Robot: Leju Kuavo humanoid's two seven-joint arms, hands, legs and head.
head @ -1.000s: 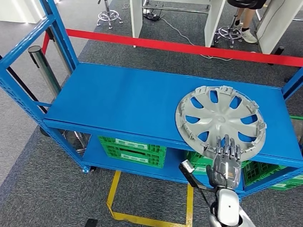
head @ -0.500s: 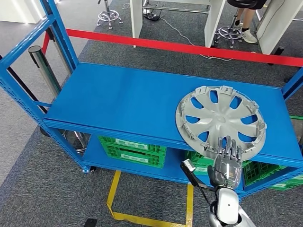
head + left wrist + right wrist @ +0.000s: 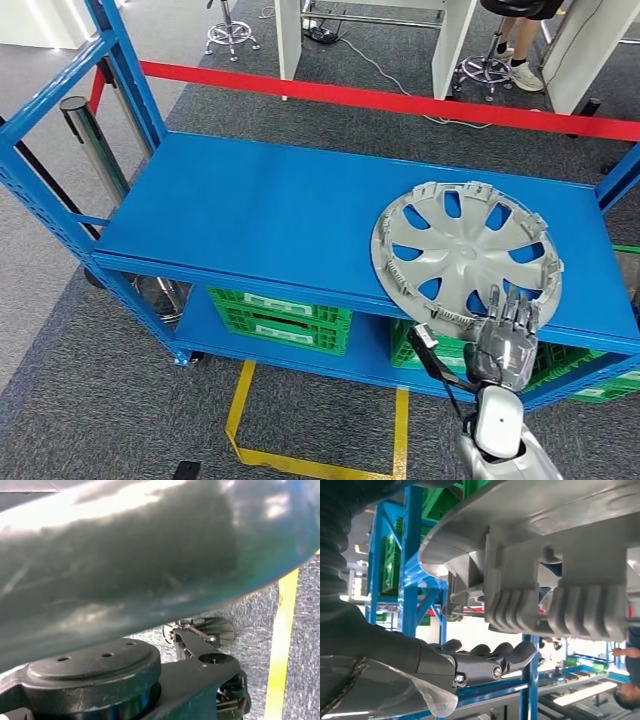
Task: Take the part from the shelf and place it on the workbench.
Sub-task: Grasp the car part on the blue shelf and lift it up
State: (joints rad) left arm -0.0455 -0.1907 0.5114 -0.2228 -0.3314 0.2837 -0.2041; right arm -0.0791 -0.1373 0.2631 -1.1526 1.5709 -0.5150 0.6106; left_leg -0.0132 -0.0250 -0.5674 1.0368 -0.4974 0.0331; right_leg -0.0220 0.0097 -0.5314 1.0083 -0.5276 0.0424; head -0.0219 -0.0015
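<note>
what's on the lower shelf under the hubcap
Green plastic crates sit on the lower level beneath the blue shelf. The silver hubcap, the shelf top and the right hand cover what lies directly below, so the crates' contents cannot be seen.

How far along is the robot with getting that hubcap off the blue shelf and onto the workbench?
Early stage. Nothing is finished: the round silver plastic hubcap lies flat on the blue metal shelf. In hand: the right robot hand is at the hubcap's near rim, and the right wrist view shows its fingers apart and just off the rim, not gripping. Left to do: grasp, lift it off, and carry it to the workbench.
</note>
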